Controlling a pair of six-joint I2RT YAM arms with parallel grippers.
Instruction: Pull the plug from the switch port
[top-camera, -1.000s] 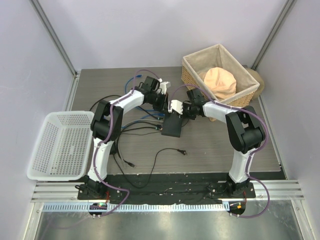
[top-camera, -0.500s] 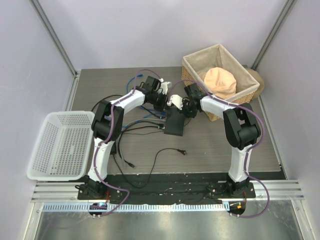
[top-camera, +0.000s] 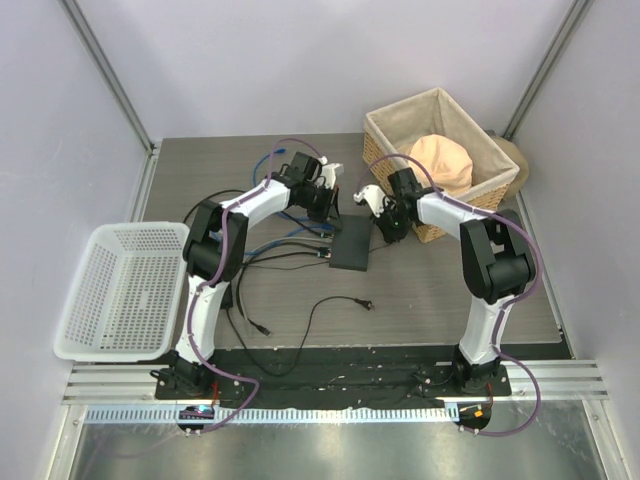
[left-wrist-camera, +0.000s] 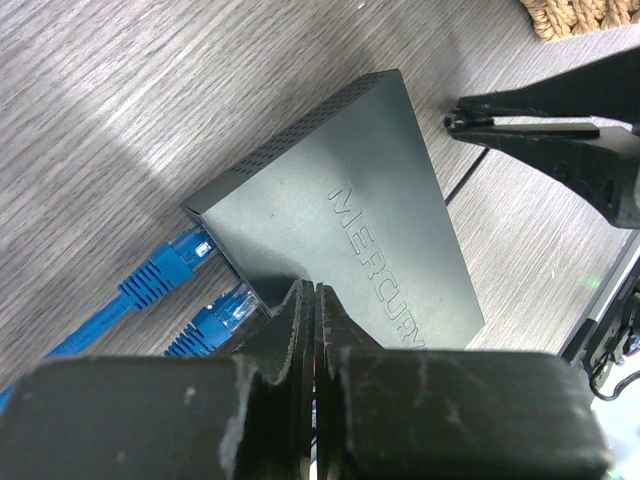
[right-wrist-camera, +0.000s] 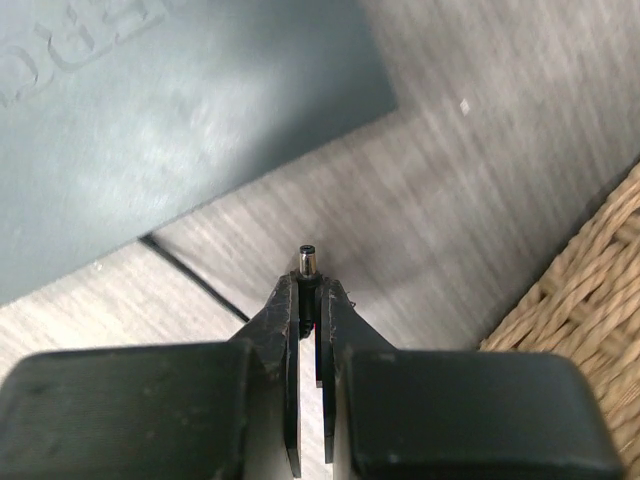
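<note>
The right pincer (right-wrist-camera: 309, 290) has moved to the right, clamped on the small metal-tipped plug (right-wrist-camera: 308, 262), now out of the flat dark-grey switch (top-camera: 352, 243); I think only release remains.

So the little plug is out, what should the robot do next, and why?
Probably the right hand should lower the plug onto the table and let go. The plug's tip is clear of the switch, pinched in the shut hand, and the left hand sits shut at the switch's edge, so pulling looks done.
</note>
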